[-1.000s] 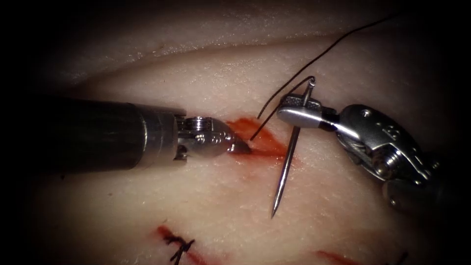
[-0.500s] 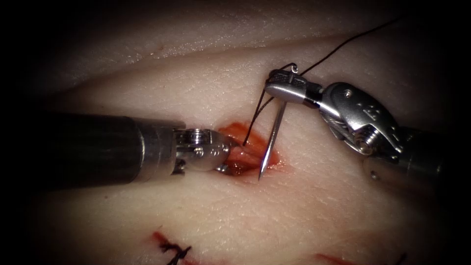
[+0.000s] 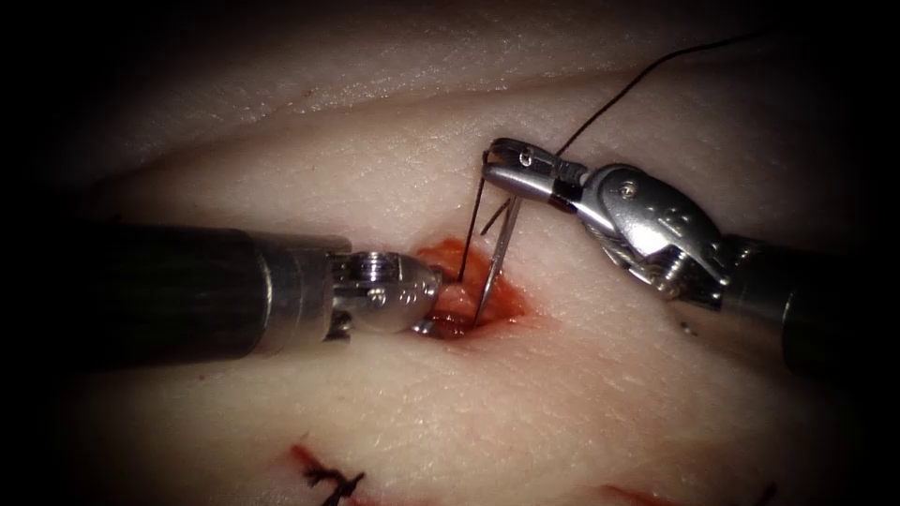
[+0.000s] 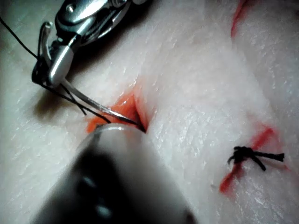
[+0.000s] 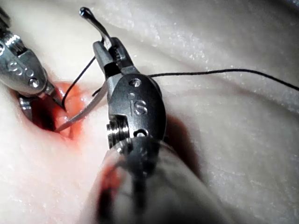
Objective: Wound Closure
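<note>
The needle (image 3: 495,258) is gripped near its swaged end by the right tool (image 3: 511,173), whose jaws are clenched on it, above the cut (image 3: 469,290). Its tip is set at the lower edge of the cut, in the red fluid (image 3: 511,302); how deep it sits cannot be told. The left tool (image 3: 433,286) is pressed into the cut's left edge; whether its jaws are clenched cannot be told. The thread (image 3: 637,84) is led up and right over bare tissue (image 3: 581,394). A finished stitch (image 3: 328,483) lies well apart, below.
</note>
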### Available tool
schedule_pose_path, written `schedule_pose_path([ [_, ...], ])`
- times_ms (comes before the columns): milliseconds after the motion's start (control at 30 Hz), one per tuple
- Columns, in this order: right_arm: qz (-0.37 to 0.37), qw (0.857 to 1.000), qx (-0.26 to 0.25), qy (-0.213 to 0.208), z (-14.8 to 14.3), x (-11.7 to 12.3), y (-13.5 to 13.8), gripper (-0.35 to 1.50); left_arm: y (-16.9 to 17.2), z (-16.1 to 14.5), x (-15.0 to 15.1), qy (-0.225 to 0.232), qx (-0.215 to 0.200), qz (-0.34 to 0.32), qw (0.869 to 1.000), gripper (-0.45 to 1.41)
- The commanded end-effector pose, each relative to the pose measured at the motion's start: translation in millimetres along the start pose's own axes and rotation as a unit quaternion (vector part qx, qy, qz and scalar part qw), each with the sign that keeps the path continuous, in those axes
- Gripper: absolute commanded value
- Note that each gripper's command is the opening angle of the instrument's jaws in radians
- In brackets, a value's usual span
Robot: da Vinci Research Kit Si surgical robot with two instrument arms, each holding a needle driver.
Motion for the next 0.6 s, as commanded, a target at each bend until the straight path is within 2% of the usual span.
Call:
schedule_pose_path([
  [33,-0.005,1.000,0.001,0.001,1.0,-0.6,-0.2,-0.35,-0.5,0.5,0.6,0.002,0.001,0.000,1.000,0.86],
  [233,-0.014,1.000,-0.003,0.001,1.1,-1.3,-1.0,-0.35,-0.6,-0.9,1.2,0.018,0.002,-0.002,1.000,0.84],
  [600,-0.014,1.000,-0.006,-0.002,1.4,-1.4,-0.7,-0.35,-1.4,-5.8,2.6,0.066,0.073,-0.023,0.995,0.64],
])
